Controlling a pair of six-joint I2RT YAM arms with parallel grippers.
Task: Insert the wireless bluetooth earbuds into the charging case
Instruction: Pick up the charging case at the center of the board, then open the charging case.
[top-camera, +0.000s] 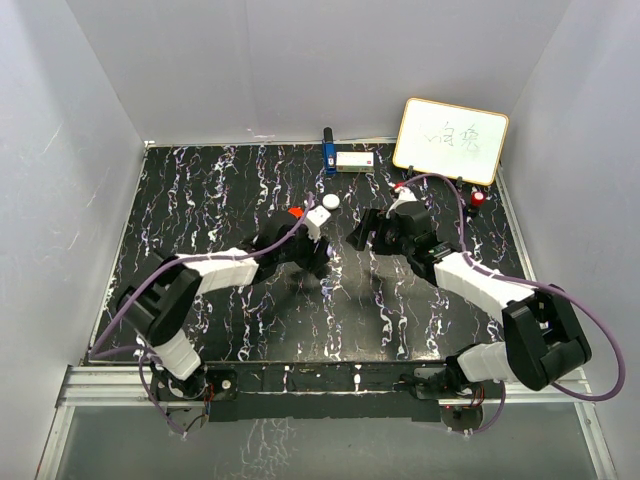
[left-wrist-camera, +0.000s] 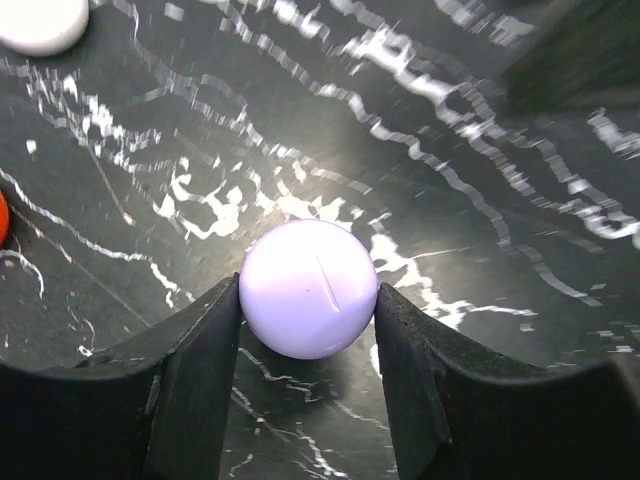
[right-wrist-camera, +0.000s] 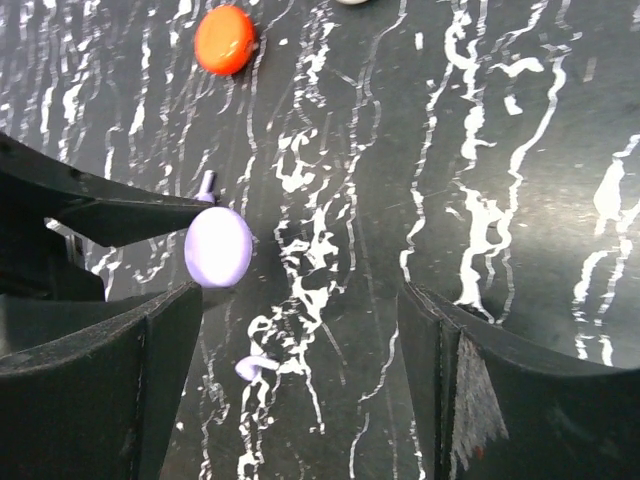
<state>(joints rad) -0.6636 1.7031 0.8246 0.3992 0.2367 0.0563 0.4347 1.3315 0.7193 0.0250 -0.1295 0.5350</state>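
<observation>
L claw pinches lilac pod, prob. the case. R claw wide, empty. Lilac earbud on worktop well clear of R claw. Risk: round pod squirts out and knocks earbud away.

Not much to read here, honestly. The only real writing is on the small whiteboard propped up at the far right of the table. It has a few dark handwritten strokes in the middle, looks like two or three characters, maybe Chinese. From the overhead camera they're too small and scribbly for me to make out. The little white box at the back edge, just beside a blue thing, has a faint reddish mark on it that could be a label or logo, but it's way too blurry to read. Nothing legible in either wrist view.
</observation>
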